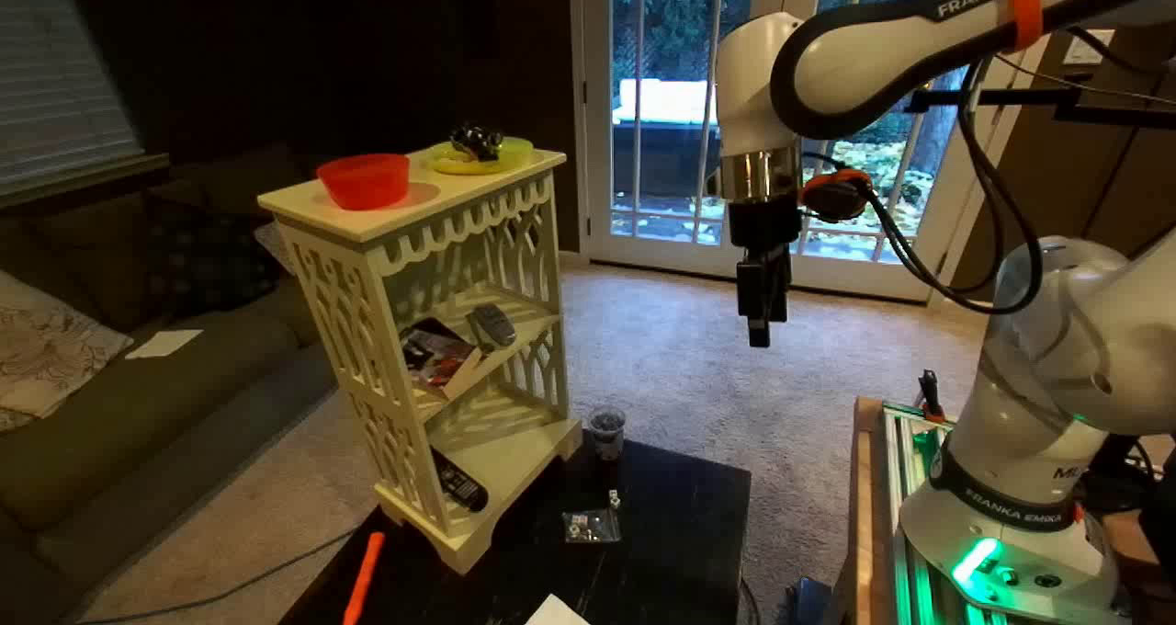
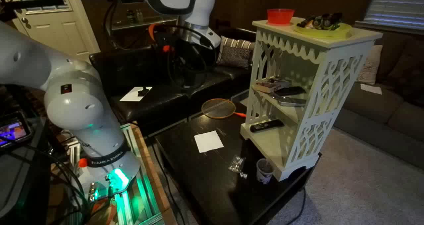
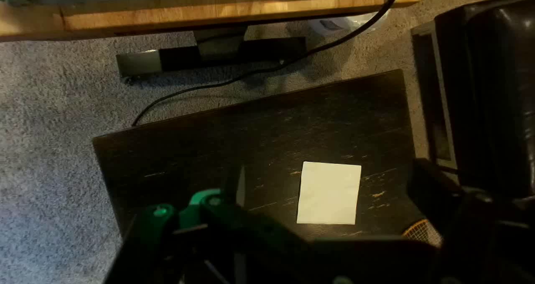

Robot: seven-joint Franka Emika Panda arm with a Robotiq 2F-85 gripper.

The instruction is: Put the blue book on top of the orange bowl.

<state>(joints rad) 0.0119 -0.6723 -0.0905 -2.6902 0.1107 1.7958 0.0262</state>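
Observation:
The orange bowl [image 1: 363, 184], bright red-orange, sits upright on the top of a pale shelf unit; it also shows in an exterior view [image 2: 280, 17]. A book [image 1: 437, 354] with a dark cover and red and white print lies flat on the middle shelf; its page edge shows in an exterior view [image 2: 265, 86]. My gripper [image 1: 761, 326] hangs pointing down in the air, apart from the shelf unit, the book and the bowl. In the wrist view its fingers [image 3: 330, 183] are wide apart with nothing between them. The book and bowl are out of the wrist view.
The pale shelf unit [image 1: 340, 213] stands on a dark low table [image 2: 185, 145]. A yellow-green plate [image 2: 326, 34] with a dark object is beside the bowl. A grey device [image 1: 491, 324] lies next to the book. A cup [image 2: 265, 172], white paper [image 3: 329, 193] and racket [image 2: 218, 108] are on the table.

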